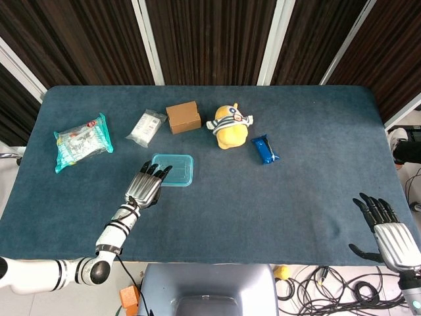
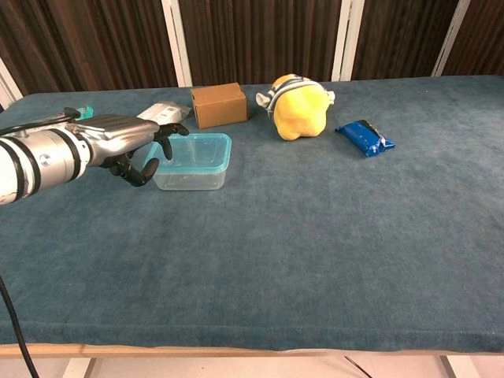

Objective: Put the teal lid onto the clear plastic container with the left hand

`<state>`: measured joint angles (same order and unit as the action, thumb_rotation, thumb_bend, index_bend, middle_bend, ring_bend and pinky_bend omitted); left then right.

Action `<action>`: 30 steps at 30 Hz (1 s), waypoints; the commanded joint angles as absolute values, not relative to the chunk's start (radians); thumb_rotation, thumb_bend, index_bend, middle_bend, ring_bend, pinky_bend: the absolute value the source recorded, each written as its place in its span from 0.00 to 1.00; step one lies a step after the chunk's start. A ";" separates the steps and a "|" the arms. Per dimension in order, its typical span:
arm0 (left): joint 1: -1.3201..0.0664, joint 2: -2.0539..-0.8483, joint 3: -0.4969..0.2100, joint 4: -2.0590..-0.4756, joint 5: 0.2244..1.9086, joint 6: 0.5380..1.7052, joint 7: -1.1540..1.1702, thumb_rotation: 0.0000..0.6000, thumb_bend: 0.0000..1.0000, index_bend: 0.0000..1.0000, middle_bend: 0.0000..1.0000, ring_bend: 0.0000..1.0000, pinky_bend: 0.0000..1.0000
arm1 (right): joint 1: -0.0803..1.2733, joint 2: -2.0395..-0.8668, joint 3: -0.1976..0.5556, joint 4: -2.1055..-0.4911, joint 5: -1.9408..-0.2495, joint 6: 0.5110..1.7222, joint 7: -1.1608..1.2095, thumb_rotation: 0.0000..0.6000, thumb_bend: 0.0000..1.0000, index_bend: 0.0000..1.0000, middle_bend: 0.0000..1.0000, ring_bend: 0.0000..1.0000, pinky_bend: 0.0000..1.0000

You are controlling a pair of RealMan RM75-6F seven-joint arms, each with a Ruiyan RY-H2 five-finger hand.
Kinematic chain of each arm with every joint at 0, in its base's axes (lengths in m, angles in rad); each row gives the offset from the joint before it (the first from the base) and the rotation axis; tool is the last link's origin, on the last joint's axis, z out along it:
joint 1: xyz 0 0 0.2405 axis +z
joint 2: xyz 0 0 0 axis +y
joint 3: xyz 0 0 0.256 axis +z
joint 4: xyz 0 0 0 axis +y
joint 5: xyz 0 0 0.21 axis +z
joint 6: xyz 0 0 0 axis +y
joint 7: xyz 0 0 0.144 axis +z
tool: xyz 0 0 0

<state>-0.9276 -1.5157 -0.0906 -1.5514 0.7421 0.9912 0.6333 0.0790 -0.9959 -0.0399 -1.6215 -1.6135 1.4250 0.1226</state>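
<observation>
Already the teal lid (image 1: 173, 169) is seated on the clear plastic container (image 2: 190, 172), which stands on the dark blue cloth-covered table (image 1: 276, 210) just past the fingertips (image 1: 158, 170) of the left hand (image 1: 146, 185). That silver-backed hand with black fingers is held palm down at the container's near left corner, with its fingers spread and loosely curled and nothing gripped; whether the fingertips touch the lid's edge cannot be told.

Beyond the fingertips and further back, a brown cardboard box (image 1: 183, 116) is set, and beside it, toward the left, a small clear packet with white contents (image 1: 147, 127) is laid. Well out to the left of the fingers a teal and white snack bag (image 1: 81, 141) is found. To the right of the box a yellow plush toy with a striped band (image 1: 229, 127) is placed, and just past it a dark blue wrapped bar (image 1: 264, 149).

Far off at the table's near right corner, the right hand (image 1: 387, 227) is held with its fingers extended, spread, and empty.
</observation>
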 commanded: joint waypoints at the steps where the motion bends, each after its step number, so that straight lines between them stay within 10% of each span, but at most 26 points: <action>1: -0.928 -1.515 -0.092 -1.553 0.734 0.983 0.633 1.00 0.70 0.00 0.26 0.08 0.00 | 0.079 -0.996 -0.040 -1.621 -1.613 1.425 0.124 1.00 0.10 0.00 0.00 0.00 0.00; 30: -0.931 -1.541 -0.085 -1.513 0.732 0.974 0.662 1.00 0.69 0.00 0.26 0.09 0.00 | 0.077 -0.995 -0.039 -1.622 -1.611 1.426 0.121 1.00 0.10 0.00 0.00 0.00 0.00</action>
